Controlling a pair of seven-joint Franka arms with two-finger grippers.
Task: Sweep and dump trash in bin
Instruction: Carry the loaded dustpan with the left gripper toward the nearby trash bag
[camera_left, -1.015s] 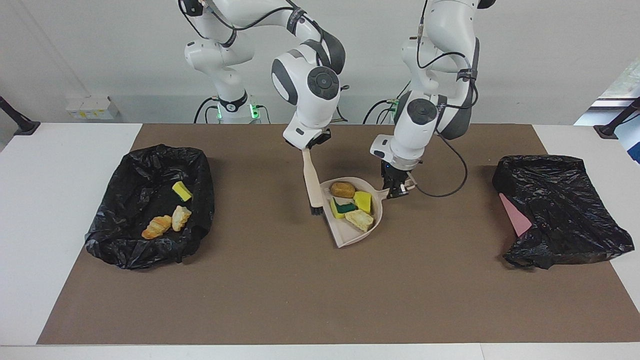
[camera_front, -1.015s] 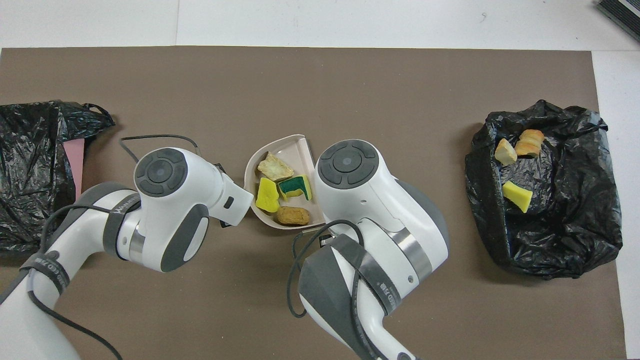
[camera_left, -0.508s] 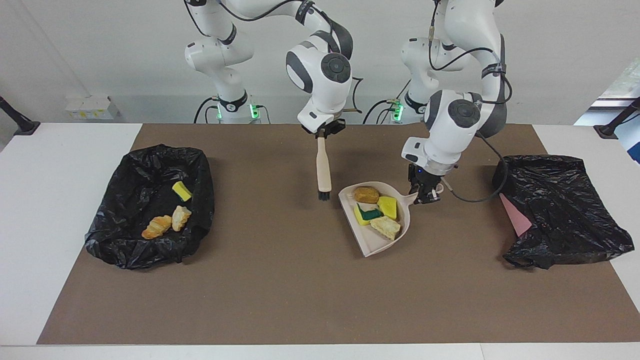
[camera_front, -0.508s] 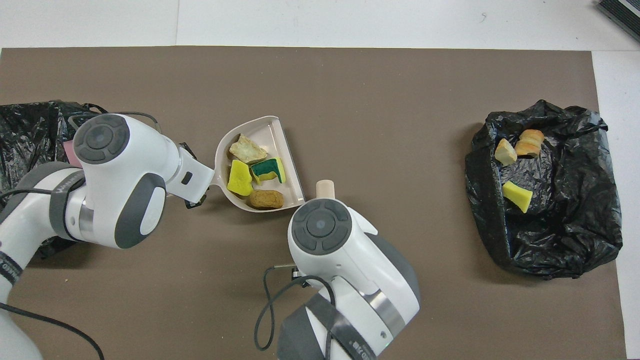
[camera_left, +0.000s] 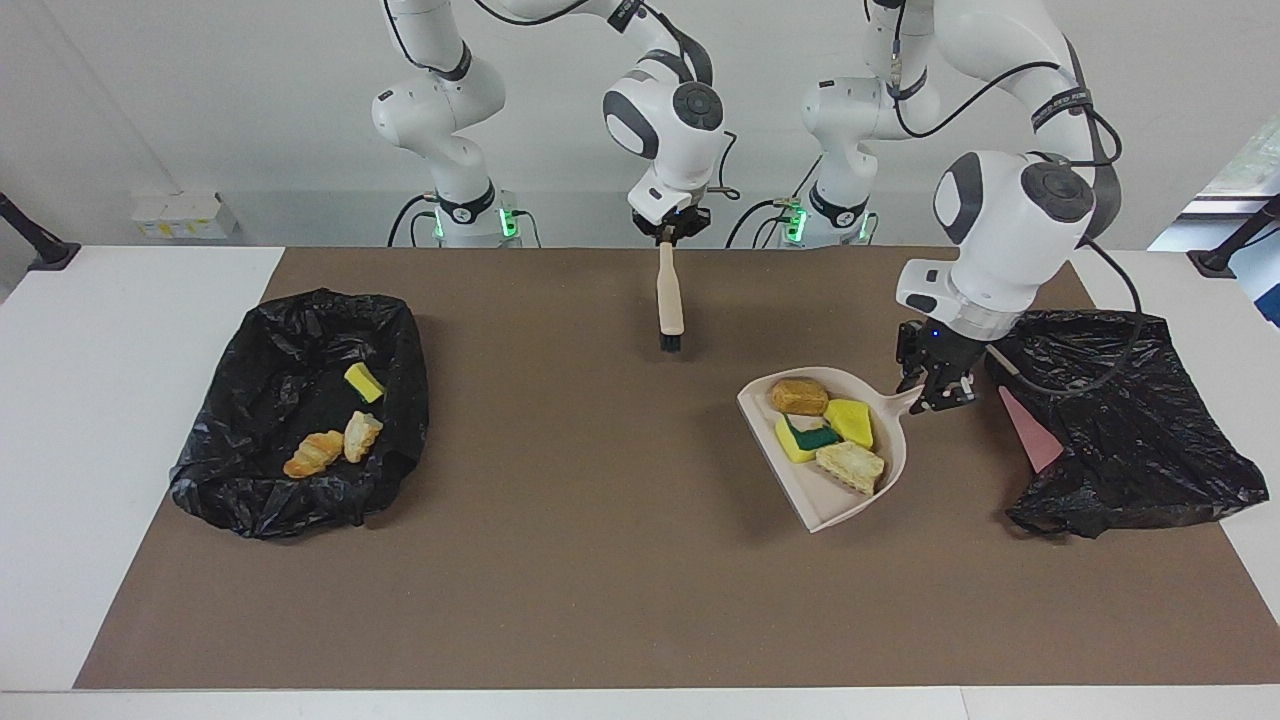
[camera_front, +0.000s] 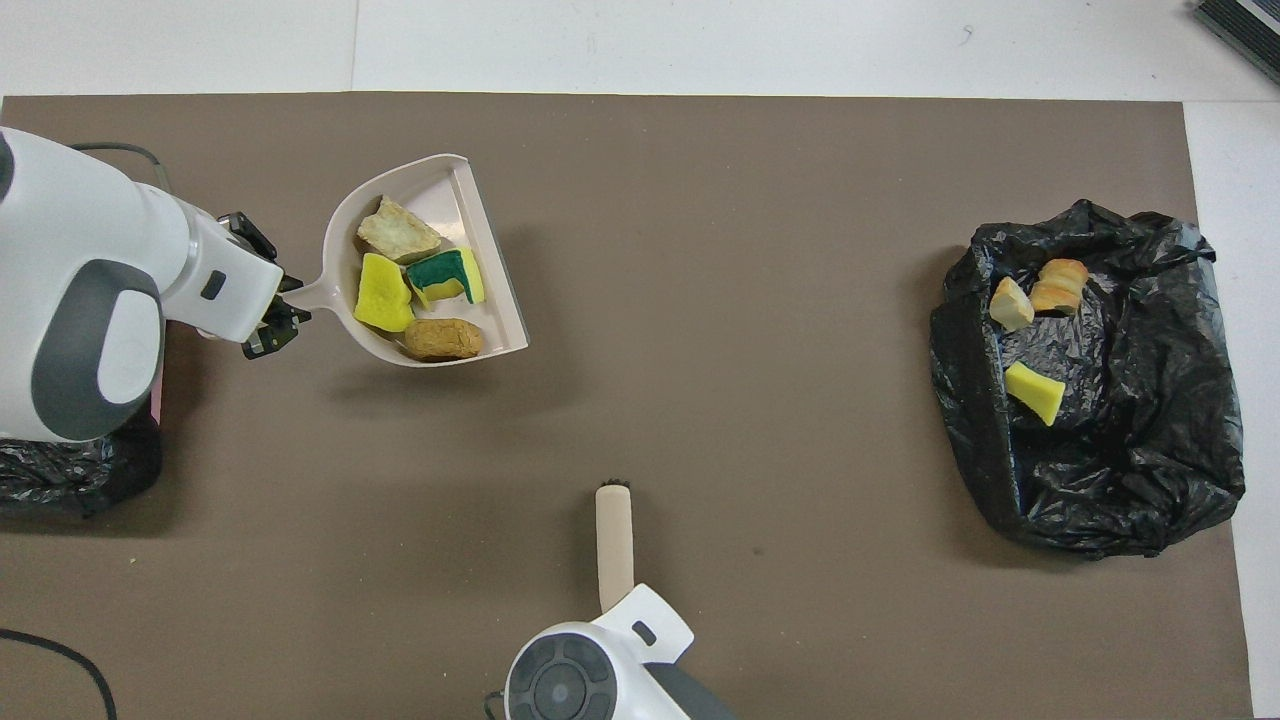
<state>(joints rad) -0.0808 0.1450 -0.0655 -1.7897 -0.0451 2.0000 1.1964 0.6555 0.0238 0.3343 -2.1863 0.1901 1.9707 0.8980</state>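
Observation:
My left gripper (camera_left: 935, 385) (camera_front: 272, 322) is shut on the handle of a beige dustpan (camera_left: 830, 515) (camera_front: 445, 190), held well above the mat beside the black bag at the left arm's end. In the pan lie trash pieces: a brown lump (camera_left: 798, 396), a yellow sponge (camera_left: 850, 422), a green-backed sponge (camera_left: 808, 437) and a bread chunk (camera_left: 850, 465). Over the mat's edge by the robots, my right gripper (camera_left: 672, 232) is shut on a beige brush (camera_left: 670, 305) (camera_front: 613, 545) that hangs bristles down. The black-lined bin (camera_left: 230, 470) (camera_front: 1100, 500) at the right arm's end holds a croissant (camera_left: 312, 452), bread (camera_left: 362, 435) and a sponge (camera_left: 363, 381).
A crumpled black bag (camera_left: 1130, 420) (camera_front: 60, 470) lies at the left arm's end, with a pink flat piece (camera_left: 1030, 430) at its edge facing the dustpan. Brown mat (camera_left: 600, 560) covers the middle of the white table.
The left gripper carried the loaded dustpan from the mat's middle toward the left arm's end. The right gripper drew the brush back toward the robots.

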